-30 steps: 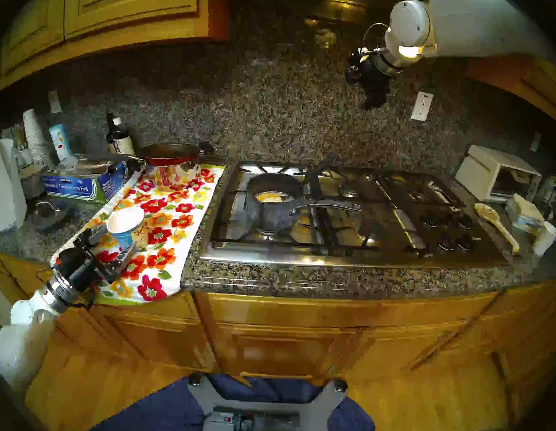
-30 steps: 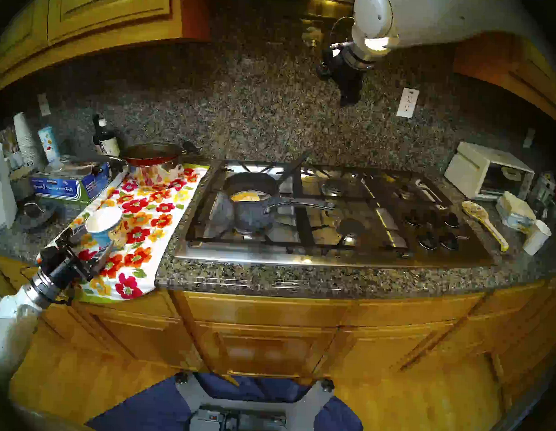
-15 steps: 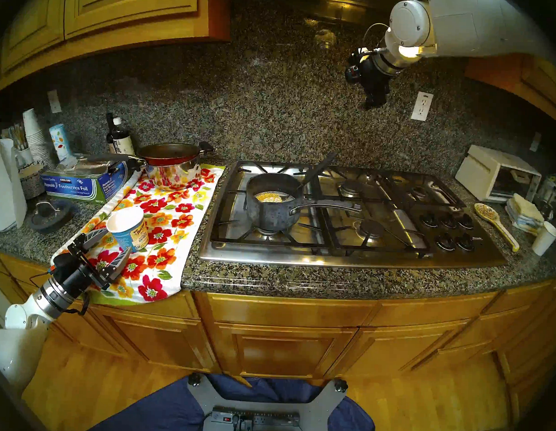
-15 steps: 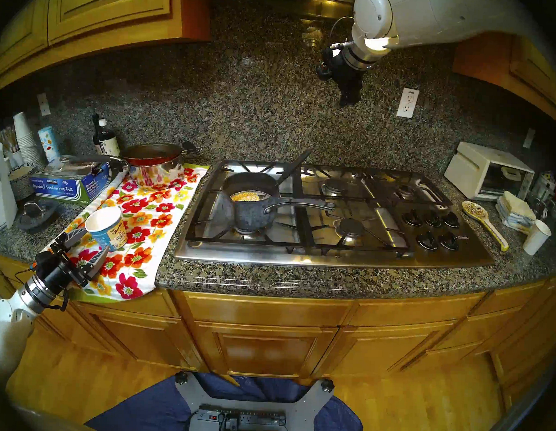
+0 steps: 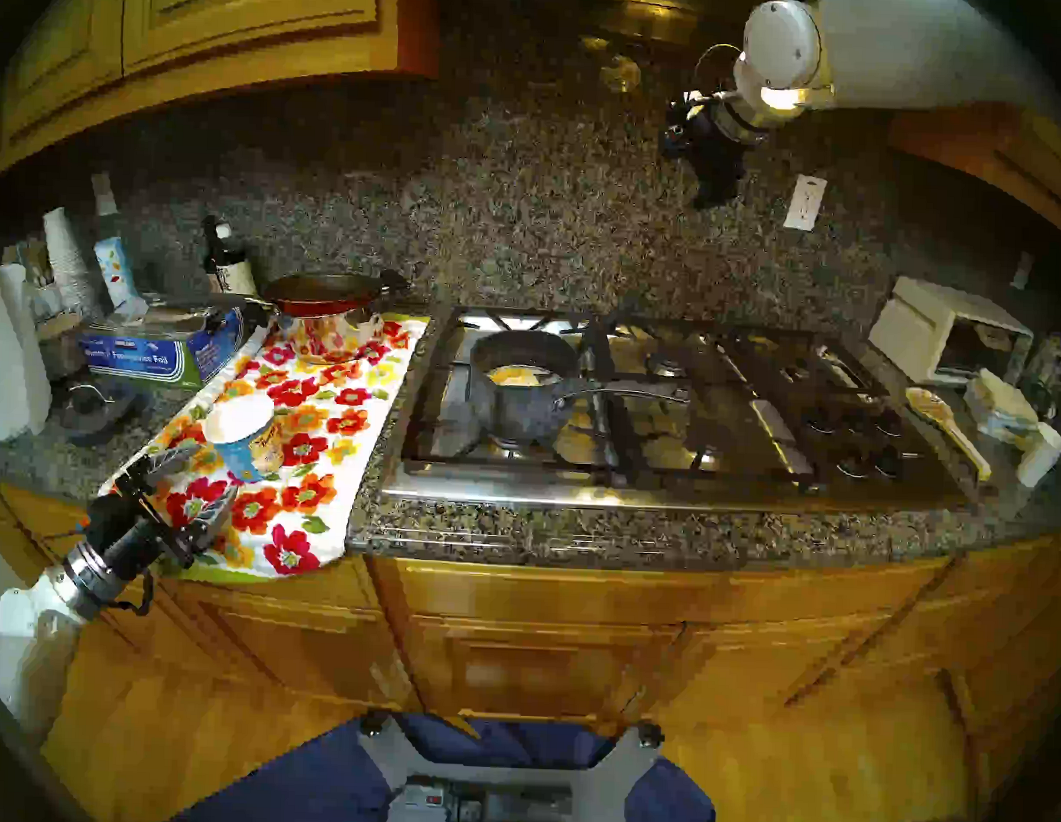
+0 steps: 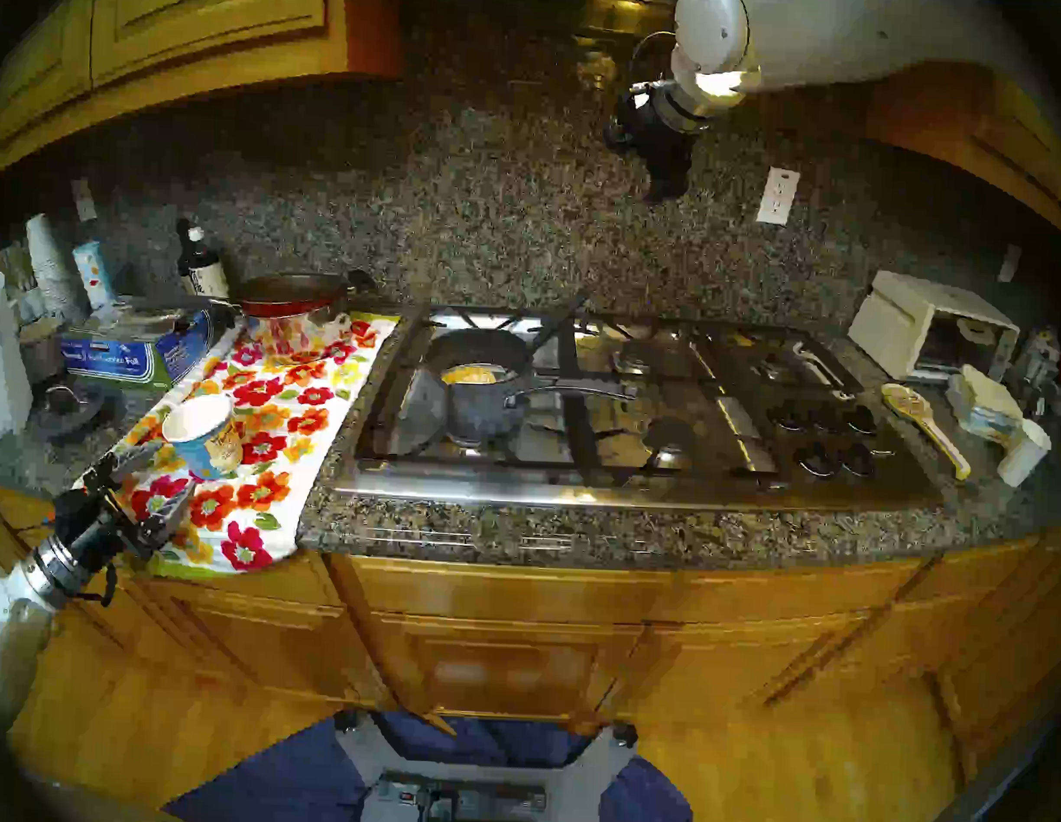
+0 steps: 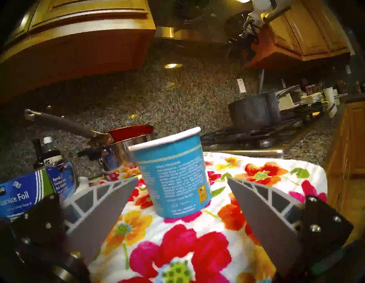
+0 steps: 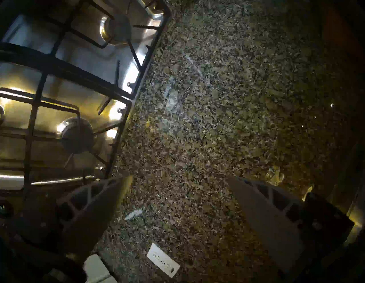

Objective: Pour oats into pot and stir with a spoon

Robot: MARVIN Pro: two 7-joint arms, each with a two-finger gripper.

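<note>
My left gripper (image 7: 180,182) stands wide open with nothing in it; its two grey ribbed fingers (image 7: 102,213) stop just short of the small blue paper cup with a white rim (image 7: 173,174) without touching it. The cup stands upright on the white towel printed with red, orange and yellow flowers (image 5: 329,418), which is spread over the speckled granite counter (image 5: 512,533) left of the steel gas cooktop (image 5: 663,484). From the head view the cup's white inside (image 5: 239,418) looks bare.

The tan-yellow oats (image 5: 520,376) lie in the bottom of the small dark grey mottled saucepan (image 5: 525,413), which sits on the cooktop's front left burner with its long curved dark handle (image 5: 625,395) pointing toward the right. A slim black-handled spoon (image 6: 558,324) leans out of the saucepan toward the back wall; the head pictures are blurred here, so I can make out little more than its dark handle.

My right gripper (image 8: 178,180) is also open and empty, held high above the back of the cooktop in front of the granite backsplash (image 5: 523,209).

Behind the towel a red pan (image 5: 325,292) rests on top of a shiny steel pot (image 7: 120,152). A wide cream-yellow speckled ceramic spoon (image 5: 945,425) lies on the counter right of the cooktop.
</note>
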